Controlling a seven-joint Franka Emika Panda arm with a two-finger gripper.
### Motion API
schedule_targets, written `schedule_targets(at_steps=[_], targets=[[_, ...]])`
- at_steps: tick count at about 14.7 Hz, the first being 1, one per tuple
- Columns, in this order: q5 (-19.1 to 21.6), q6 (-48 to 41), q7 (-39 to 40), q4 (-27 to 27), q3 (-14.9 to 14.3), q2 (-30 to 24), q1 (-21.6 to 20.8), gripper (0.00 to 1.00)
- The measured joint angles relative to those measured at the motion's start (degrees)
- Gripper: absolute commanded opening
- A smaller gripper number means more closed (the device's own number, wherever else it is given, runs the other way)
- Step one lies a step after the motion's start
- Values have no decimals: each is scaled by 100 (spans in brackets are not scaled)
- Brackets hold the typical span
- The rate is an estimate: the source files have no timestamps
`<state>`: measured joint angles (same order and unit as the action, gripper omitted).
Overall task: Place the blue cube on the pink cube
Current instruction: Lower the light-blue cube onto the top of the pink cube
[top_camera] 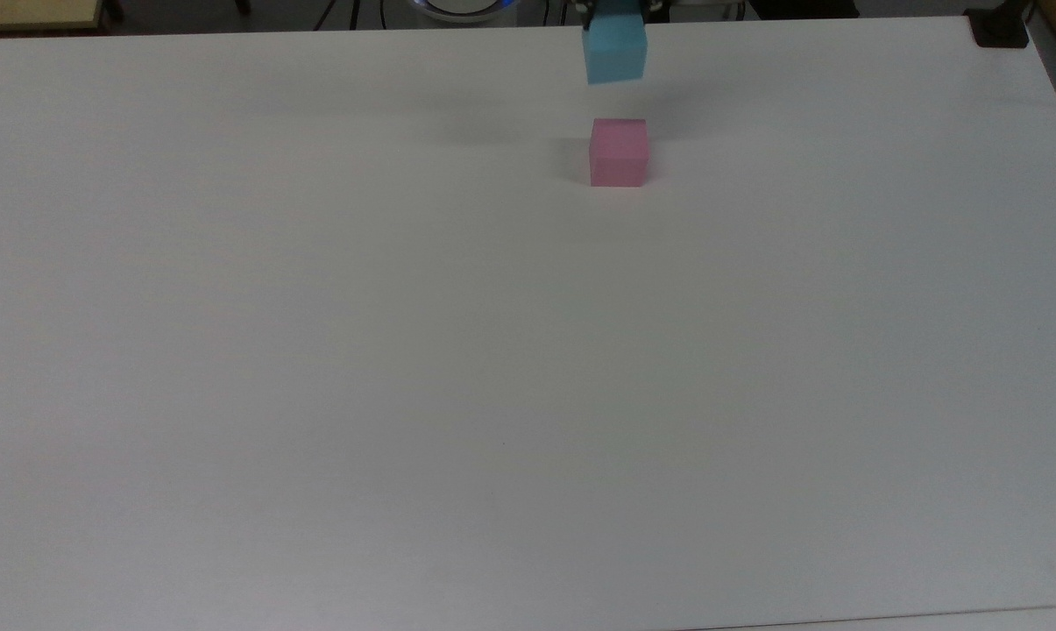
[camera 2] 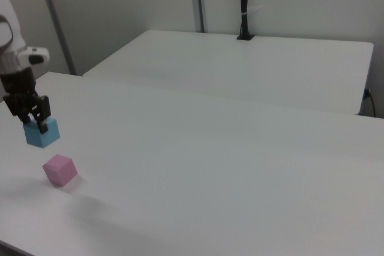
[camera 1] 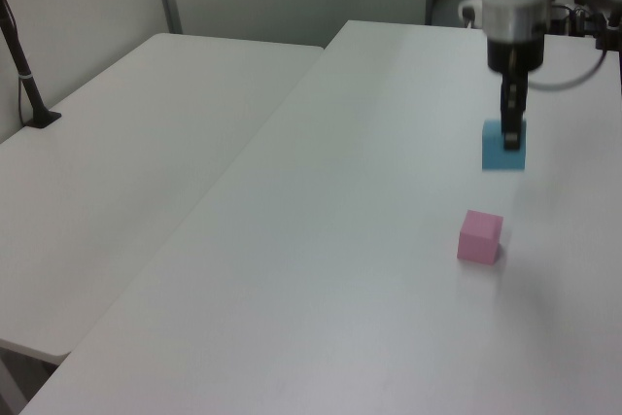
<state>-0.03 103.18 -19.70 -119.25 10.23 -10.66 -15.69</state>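
The pink cube [top_camera: 619, 152] rests on the white table [top_camera: 528, 368], also seen as the pink cube [camera 1: 480, 236] and the pink cube [camera 2: 60, 169]. The blue cube [top_camera: 615, 53] hangs in the air just above and behind it, held off the table. My gripper [camera 2: 33, 125] is shut on the blue cube [camera 2: 42, 133], its dark fingers clamping the cube's sides from above. In the left view my gripper [camera 1: 510, 133] holds the blue cube [camera 1: 503, 147] a little higher than the pink one, apart from it.
A second white table [camera 1: 126, 182] adjoins in the left view's left, with a black pole clamped to it [camera 1: 27, 85]. A dark clamp [top_camera: 999, 31] sits at the top view's upper right corner. Equipment and cables lie beyond the table's far edge.
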Motion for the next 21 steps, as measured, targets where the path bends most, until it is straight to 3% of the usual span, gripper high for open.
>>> schedule_targets(at_steps=[4,15,17,19,20,21], targets=[[0,969,-453,-648,26,167,-182,50],[-220,1609,-745,-673,66,761,-181,50],[-288,1622,-774,-653,78,776,-181,66],[-337,1622,-776,-654,84,781,-181,92],[-361,1622,-777,-654,86,783,-181,100],[-397,1622,-780,-658,87,789,-181,100]])
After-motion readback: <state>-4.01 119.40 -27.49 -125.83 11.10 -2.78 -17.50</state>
